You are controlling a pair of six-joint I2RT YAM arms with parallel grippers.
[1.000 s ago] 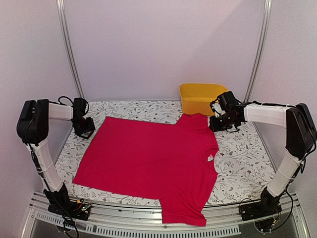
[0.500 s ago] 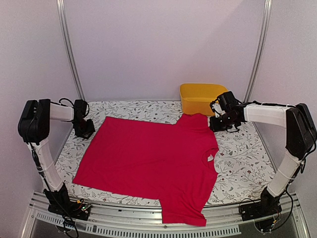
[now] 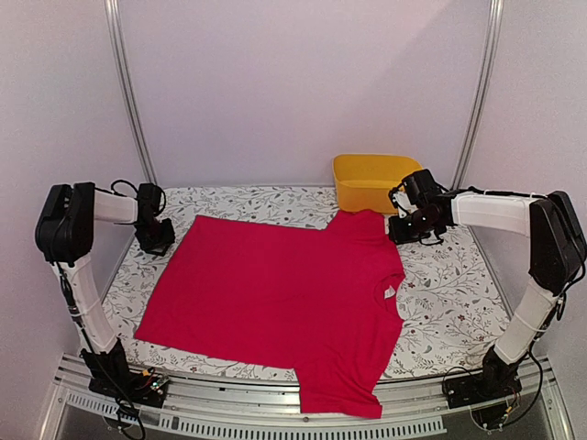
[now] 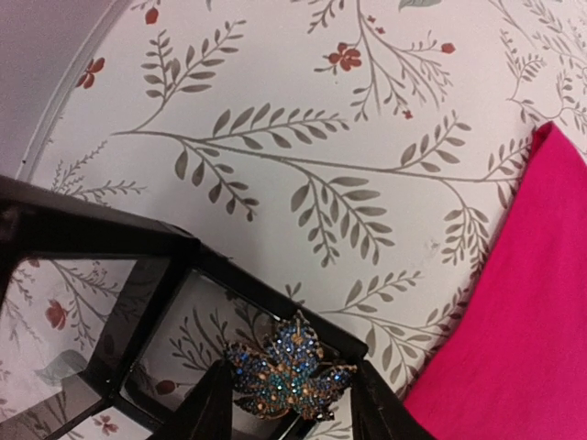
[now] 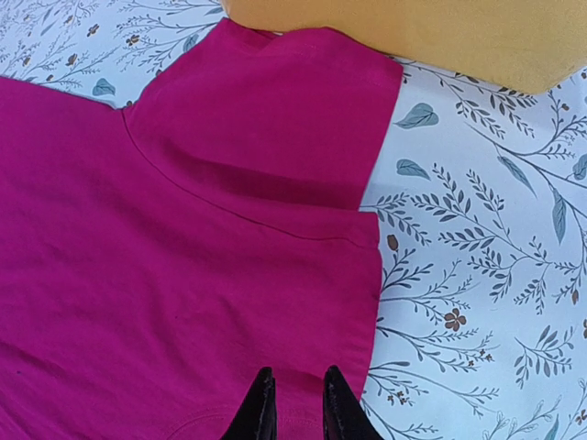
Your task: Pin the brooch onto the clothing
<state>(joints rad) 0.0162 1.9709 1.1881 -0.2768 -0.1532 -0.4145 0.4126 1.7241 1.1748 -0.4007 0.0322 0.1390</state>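
Note:
The brooch point(image 4: 292, 368), a blue and gold jewelled leaf, sits between my left gripper's point(image 4: 289, 394) two dark fingers, which are still closing on it. It lies over a black-framed clear holder point(image 4: 110, 238) on the tablecloth. In the top view the left gripper point(image 3: 156, 236) is low, just left of the clothing point(image 3: 275, 293), a red-pink T-shirt spread flat. The shirt's edge point(image 4: 523, 330) shows at the right of the left wrist view. My right gripper point(image 5: 293, 403) points down at the shirt point(image 5: 183, 275) below the sleeve seam, fingers a narrow gap apart and nothing pinched.
A yellow bin point(image 3: 371, 179) stands at the back right, just behind the shirt's sleeve and my right gripper point(image 3: 415, 225). A small white label point(image 3: 389, 291) marks the shirt's neck. The shirt's near sleeve hangs over the table's near edge.
The left arm has edged a little lower by the shirt's left side. The shirt and the right arm have not moved.

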